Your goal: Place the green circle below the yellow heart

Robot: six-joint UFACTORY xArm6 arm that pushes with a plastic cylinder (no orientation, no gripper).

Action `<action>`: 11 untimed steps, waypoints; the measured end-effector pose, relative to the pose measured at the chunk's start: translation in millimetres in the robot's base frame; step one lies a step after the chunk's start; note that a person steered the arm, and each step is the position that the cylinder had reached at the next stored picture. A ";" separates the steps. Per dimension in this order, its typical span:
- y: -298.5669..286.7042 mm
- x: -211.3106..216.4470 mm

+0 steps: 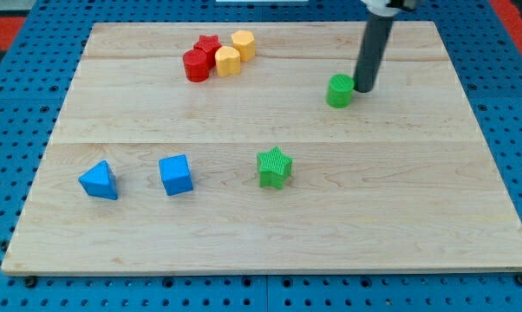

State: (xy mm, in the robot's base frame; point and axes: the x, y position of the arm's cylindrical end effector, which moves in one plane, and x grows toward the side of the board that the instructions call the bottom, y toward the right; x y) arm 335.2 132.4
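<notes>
tip (362,88) of my rod sits right against the view's right side of the green circle (339,91), just a bare rod with nothing to open or close. yellow heart (227,61) is well off toward the view's top left, bunched with a yellow round-ish block (243,44), red star (207,45) and red cylinder (196,66). green star (274,168), blue cube (175,174) and blue triangle (99,180) line up lower on the wooden board (417,217).

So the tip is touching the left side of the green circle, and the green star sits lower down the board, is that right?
Not quite. In the camera view my tip is at the right side of the green circle, not the left. The rest holds: the green star sits lower down the board.
</notes>
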 end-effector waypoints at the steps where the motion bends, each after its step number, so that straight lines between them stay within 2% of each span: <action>1: 17.5 -6.4; 2: 30.6 39.8; 4: -106.5 30.5; 5: -80.7 23.4; 6: -36.5 37.7; 7: -10.9 2.8; 9: -105.9 -7.9; 10: -93.4 -8.1; 11: -126.9 -8.3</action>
